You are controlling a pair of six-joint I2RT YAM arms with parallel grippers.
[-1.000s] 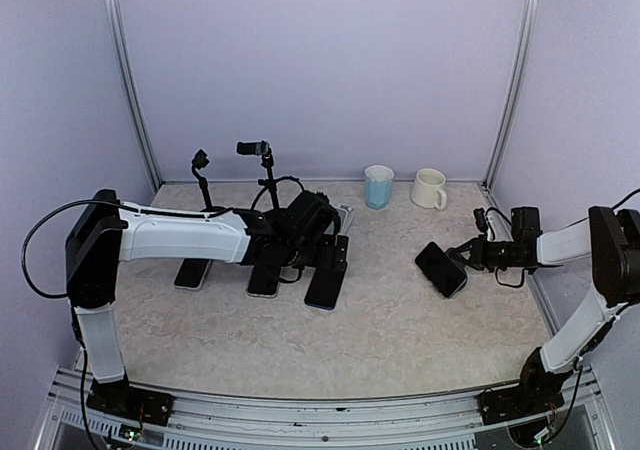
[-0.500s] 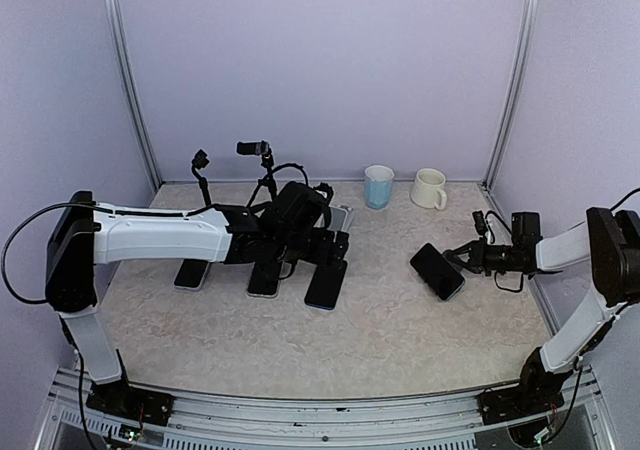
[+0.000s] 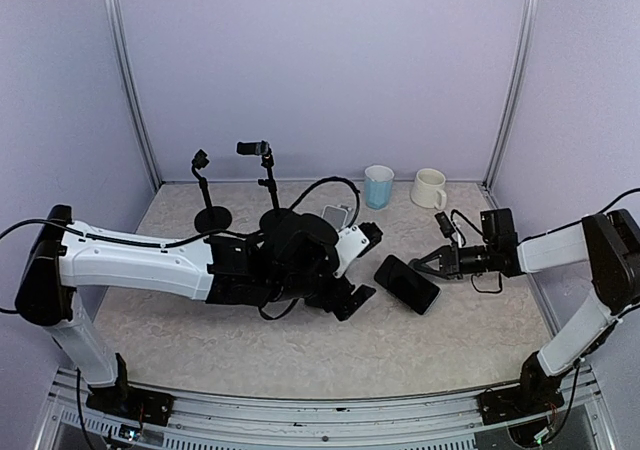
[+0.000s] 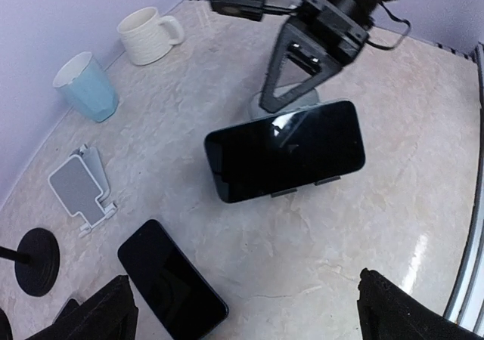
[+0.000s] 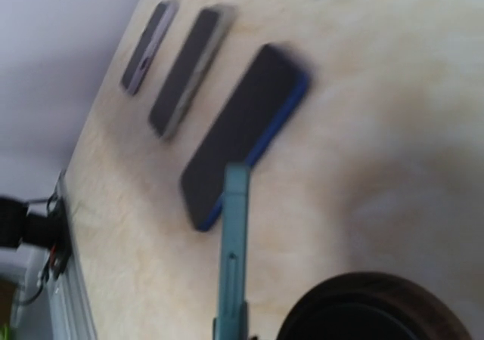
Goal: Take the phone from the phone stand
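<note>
A: Largest entries first.

B: Desk (image 3: 470, 340), pale and mottled. Two arms, both reaching to the middle. Left end effector (image 3: 364, 266): jaws spread as wide as they go, empty, just beside the phone and not touching it.

A: And the right one?

B: Right end effector (image 3: 424, 262): clamped fully closed. Its tips meet behind the phone, at the back of the stand (image 4: 265, 107), which it appears to pinch.

A: The phone?

B: Phone (image 4: 283, 151): dark, screen off, set landscape and leaning in the stand. It sits mid-desk, between the two end effectors.

A: Task status?

B: By my reading, barely begun. The phone is seated in the stand and nothing grips it. The stand looks steadied from behind, and the open left jaws face the phone. Closing on it, lifting it clear and setting it down are all left to do.

A: Smaller items?

B: Spare phones (image 4: 170, 279) flat on the desk. Blue cup (image 4: 85, 87) and cream mug (image 4: 147, 35) at the back wall. One empty stand (image 4: 76, 185), white.

A: Anything unclear?

B: The phone hides most of the stand; only small lips under its lower edge and a grey patch behind it show. I cannot tell whether the stand's base rests on the desk. The right wrist view is blurred: a thin teal edge stands upright, phone or stand unknown. The left fingers are cut off at the frame's bottom.
</note>
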